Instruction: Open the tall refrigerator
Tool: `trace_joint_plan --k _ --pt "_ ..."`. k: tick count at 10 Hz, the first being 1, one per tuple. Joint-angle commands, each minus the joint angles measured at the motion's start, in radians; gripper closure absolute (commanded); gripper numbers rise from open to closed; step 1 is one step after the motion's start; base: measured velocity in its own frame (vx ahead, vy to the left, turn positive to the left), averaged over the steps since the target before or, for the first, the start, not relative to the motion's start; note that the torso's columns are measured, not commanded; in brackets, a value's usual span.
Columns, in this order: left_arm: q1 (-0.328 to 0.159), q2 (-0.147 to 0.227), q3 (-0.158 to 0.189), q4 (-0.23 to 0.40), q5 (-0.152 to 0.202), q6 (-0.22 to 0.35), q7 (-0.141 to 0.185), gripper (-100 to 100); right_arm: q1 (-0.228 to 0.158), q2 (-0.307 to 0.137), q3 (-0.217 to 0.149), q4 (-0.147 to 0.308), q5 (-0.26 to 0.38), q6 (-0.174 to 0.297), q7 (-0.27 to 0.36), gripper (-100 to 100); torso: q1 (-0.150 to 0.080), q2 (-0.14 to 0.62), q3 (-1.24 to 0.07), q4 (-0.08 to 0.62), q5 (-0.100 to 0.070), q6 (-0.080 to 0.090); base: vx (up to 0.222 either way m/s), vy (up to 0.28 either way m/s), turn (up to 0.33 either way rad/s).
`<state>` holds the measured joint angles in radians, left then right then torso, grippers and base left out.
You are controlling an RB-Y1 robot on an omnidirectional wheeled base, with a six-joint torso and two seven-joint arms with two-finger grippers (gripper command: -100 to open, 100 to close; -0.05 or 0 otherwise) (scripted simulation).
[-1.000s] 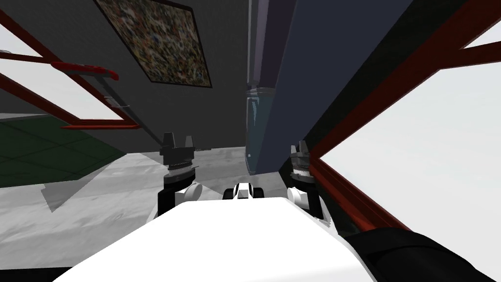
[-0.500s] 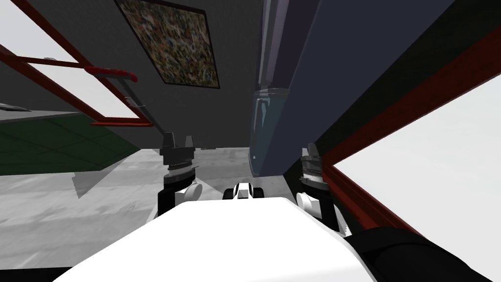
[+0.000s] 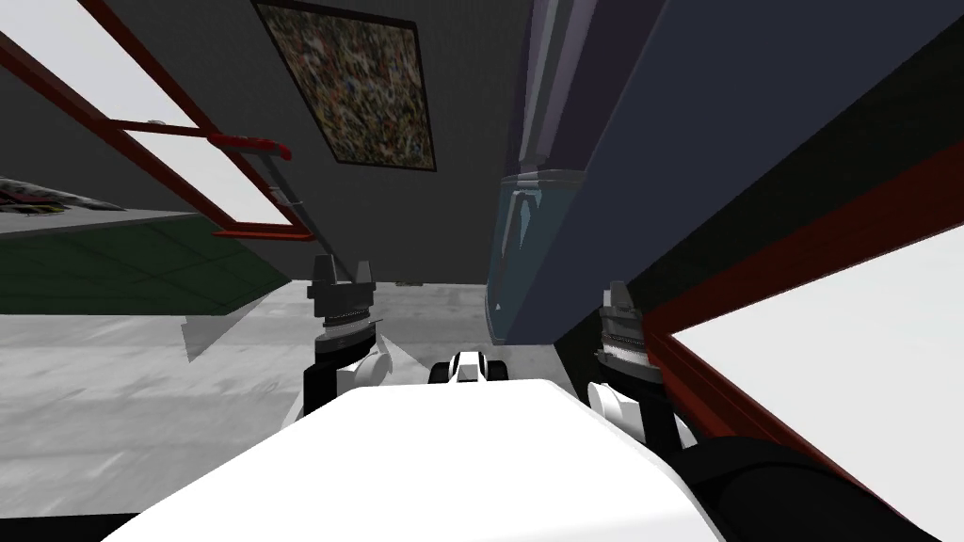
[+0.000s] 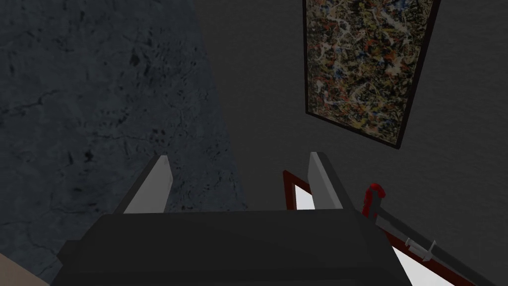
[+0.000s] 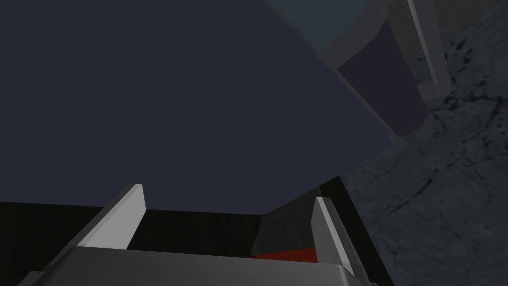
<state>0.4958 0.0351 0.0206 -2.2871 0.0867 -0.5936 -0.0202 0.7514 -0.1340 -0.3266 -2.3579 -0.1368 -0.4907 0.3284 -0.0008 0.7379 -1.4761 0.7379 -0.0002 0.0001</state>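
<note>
One tall dark-blue refrigerator (image 3: 612, 169) stands ahead to my right, beside the one framed painting (image 3: 353, 89) on the wall. Two claws show. Since a second ago my view has swung, and the right claw (image 3: 618, 292) has shifted outward; the left claw (image 3: 345, 270) keeps its place. Both are released, fingers spread wide, grasping nothing. The right one faces the refrigerator's flat side.

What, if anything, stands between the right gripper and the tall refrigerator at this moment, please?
Nothing visible does. The right gripper, fingers open, faces the dark blue side of the refrigerator with only open space between them. The front face lies round the corner from that side.
</note>
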Motion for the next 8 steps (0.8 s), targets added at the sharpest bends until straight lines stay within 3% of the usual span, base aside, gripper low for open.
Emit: trace_joint_plan --k 1,2,3,4,5,6,7,8 --pt "0.0 0.0 0.0 0.0 0.0 0.0 0.0 0 0.034 -0.006 -0.057 -0.007 -0.015 -0.016 0.061 -100 0.001 -0.001 0.0 0.0 0.0 0.0 0.065 0.059 0.09" --pt "0.0 0.0 0.0 0.0 0.0 0.0 0.0 0 0.067 -0.01 -0.099 -0.015 -0.027 -0.03 0.098 -100 0.001 0.0 0.0 0.0 0.0 0.0 0.073 0.068 0.168" --pt "0.0 0.0 0.0 0.0 0.0 0.0 0.0 0 0.067 -0.01 -0.106 -0.015 -0.027 -0.03 0.113 -100 0.001 0.0 0.0 0.0 0.0 0.0 0.063 0.054 0.104" --pt "0.0 0.0 0.0 0.0 0.0 0.0 0.0 0 0.1 -0.015 -0.148 -0.022 -0.039 -0.043 0.149 -100 0.001 0.001 0.0 0.0 0.0 0.0 0.071 0.062 0.167" --pt "0.0 0.0 0.0 0.0 0.0 0.0 0.0 0 0.1 -0.015 -0.156 -0.022 -0.039 -0.043 0.165 -100 0.001 0.0 0.0 0.0 0.0 0.0 0.061 0.048 0.092" --pt "0.0 0.0 0.0 0.0 0.0 0.0 0.0 0 0.134 -0.02 -0.202 -0.029 -0.05 -0.056 0.198 -100 0.0 0.001 0.0 0.0 0.0 0.0 0.078 0.062 0.173" --pt "0.0 0.0 0.0 0.0 0.0 0.0 0.0 0 0.134 -0.02 -0.206 -0.029 -0.05 -0.056 0.218 -100 0.001 0.0 0.0 0.0 0.0 0.0 0.069 0.051 0.088" --pt "0.0 0.0 0.0 0.0 0.0 0.0 0.0 0 0.169 -0.025 -0.25 -0.036 -0.06 -0.068 0.25 -100 0.001 0.0 0.0 0.0 0.0 0.0 0.075 0.065 0.143"
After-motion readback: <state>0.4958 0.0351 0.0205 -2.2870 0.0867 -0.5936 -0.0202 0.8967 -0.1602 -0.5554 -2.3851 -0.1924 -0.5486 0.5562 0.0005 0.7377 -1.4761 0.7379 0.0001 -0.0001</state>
